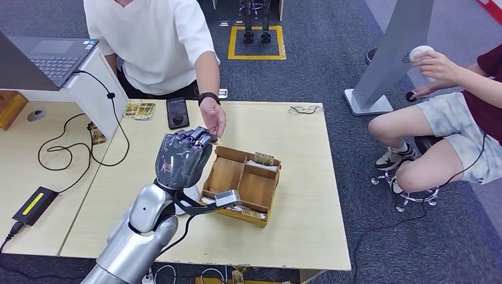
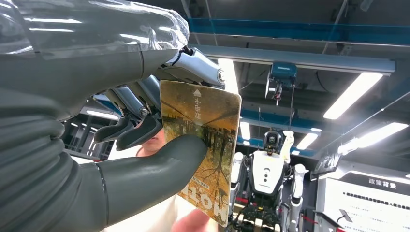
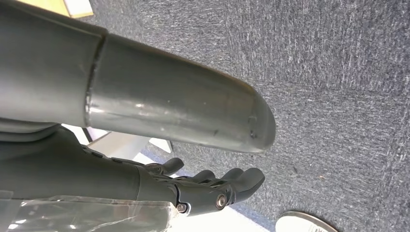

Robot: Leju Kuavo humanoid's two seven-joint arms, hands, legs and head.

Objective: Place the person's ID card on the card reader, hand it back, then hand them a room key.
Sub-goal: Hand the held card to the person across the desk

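Observation:
My left hand [image 1: 182,157] is raised over the table, palm turned away. Between thumb and fingers it pinches a room key card [image 2: 205,145], yellow-brown with a tree picture and printed letters. The person in a white shirt reaches a hand [image 1: 213,121] across the table, just beyond my fingertips and close to the card. A black flat card reader [image 1: 177,112] lies at the table's far edge, with printed cards [image 1: 139,110] to its left. My right hand [image 3: 208,186] hangs over the carpet, its fingers loosely extended and holding nothing.
A wooden compartment box [image 1: 243,183] with more cards stands right of my left arm. A laptop [image 1: 47,56] sits on a white stand at the back left, and cables [image 1: 71,154] trail across the left table. A seated person [image 1: 450,118] is at the right.

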